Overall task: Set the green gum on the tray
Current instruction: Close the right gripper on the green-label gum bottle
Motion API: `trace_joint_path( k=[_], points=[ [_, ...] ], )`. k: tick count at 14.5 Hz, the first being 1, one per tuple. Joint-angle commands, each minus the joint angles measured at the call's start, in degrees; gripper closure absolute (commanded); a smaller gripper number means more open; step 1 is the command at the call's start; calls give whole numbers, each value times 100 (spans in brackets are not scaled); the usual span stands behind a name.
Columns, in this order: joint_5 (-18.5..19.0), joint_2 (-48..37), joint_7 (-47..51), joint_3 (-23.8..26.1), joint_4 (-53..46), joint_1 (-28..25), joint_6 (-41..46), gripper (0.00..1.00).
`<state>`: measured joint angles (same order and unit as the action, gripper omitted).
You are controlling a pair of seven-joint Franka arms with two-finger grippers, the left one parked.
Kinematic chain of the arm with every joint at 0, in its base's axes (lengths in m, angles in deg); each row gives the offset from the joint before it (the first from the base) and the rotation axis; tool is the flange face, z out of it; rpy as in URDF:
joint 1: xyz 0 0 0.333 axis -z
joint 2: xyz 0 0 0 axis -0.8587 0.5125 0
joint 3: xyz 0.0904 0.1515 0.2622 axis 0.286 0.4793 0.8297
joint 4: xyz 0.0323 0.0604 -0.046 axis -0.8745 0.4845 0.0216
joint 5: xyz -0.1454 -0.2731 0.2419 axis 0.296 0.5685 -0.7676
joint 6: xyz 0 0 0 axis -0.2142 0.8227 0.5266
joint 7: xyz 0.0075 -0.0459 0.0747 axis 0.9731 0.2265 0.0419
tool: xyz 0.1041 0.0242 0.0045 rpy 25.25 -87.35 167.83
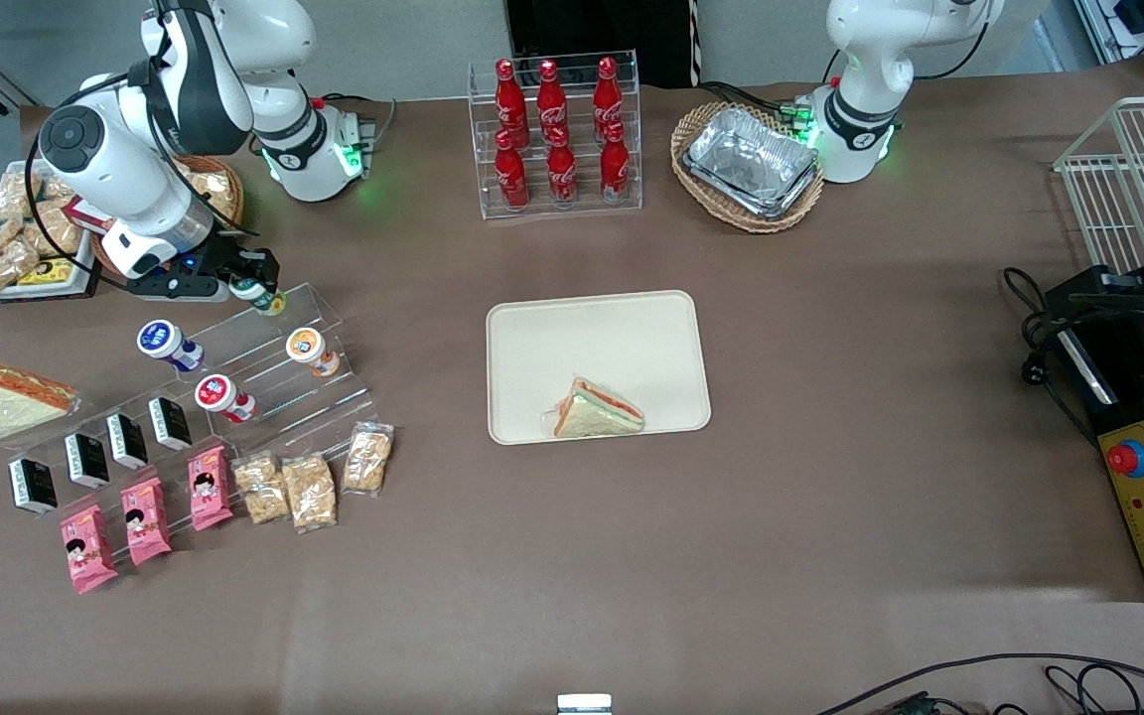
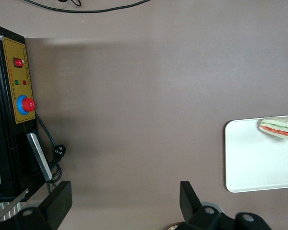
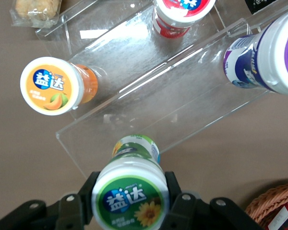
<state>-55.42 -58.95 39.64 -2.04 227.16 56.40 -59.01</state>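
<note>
Brown desk (image 1: 830, 477). Green gum (image 3: 129, 196) on top step of clear rack (image 3: 149, 86), pinched at lid by pincer (image 3: 129, 203). Judged light, rigid, slick plastic; firm grip advised. Tray (image 1: 622, 328) well apart.
</note>
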Motion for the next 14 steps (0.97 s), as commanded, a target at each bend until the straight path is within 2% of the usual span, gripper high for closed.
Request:
trace_joint_path(
  k=[1, 5, 11, 14],
  points=[
    [-55, -91, 113, 9, 110, -39, -106, 59],
    [-55, -328, 34, 0, -274, -30, 490, 61],
    [-28, -179, 25, 9, -1935, -30, 2274, 61],
    [-98, 250, 113, 53, -2927, -117, 2959, 61]
  ],
)
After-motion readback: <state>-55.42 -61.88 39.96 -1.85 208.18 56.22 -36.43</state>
